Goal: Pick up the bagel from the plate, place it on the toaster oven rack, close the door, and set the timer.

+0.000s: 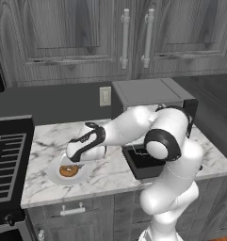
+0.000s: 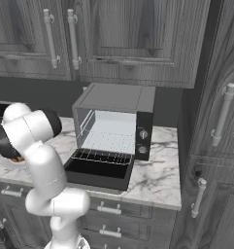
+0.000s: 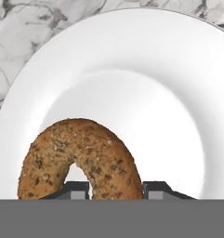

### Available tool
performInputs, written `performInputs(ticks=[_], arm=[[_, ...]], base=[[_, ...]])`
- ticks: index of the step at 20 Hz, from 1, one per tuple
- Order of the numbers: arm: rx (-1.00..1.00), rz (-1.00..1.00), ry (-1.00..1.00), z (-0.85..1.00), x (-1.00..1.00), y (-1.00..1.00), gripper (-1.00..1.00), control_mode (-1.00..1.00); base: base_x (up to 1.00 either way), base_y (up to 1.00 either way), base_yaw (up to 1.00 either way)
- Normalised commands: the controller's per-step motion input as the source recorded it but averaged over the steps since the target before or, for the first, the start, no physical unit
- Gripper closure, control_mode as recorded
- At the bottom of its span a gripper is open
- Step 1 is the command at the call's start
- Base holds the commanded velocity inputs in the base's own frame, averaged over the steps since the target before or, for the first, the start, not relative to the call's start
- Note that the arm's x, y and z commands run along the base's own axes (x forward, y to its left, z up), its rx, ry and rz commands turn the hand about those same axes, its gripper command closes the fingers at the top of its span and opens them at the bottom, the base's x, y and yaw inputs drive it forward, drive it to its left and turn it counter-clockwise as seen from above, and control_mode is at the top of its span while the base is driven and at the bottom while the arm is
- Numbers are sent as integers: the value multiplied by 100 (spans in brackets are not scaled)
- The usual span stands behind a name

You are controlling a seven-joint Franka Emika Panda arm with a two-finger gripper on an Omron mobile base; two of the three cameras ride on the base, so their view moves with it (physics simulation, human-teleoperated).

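The 2-finger dark gripper (image 3: 115, 188) is clamped on one side of the small golden-brown seeded bagel (image 3: 81, 160), 1 finger through its centre hole, a grip suited to lifting it. The bagel lies on the round white plate (image 3: 146, 83), near its middle. Beyond the plate, the boxy dark-grey toaster oven (image 2: 116, 124) has its dark drop-down door (image 2: 96, 170) lowered, baring the pale grid rack (image 2: 111, 138). No readable writing anywhere.

No legible txt or labels anywhere.

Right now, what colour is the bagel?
Golden-brown, speckled with darker seeds; the bagel shows best in the hand view.
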Motion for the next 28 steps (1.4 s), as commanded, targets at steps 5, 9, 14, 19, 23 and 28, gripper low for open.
performInputs(ticks=[5,9,14,19,23,28], arm=[[1,0,-24,60,-52,0,100,-100],[0,0,-19,95,-21,0,100,-100],[0,0,-6,100,-16,-17,100,-100],[0,0,0,99,-8,-42,100,-100],[-1,0,0,71,-5,-78,100,-100],[-9,0,0,33,0,-98,100,-100]], base=[[0,0,0],[0,0,0],[0,0,0],[0,0,0],[0,0,0],[0,0,0]])
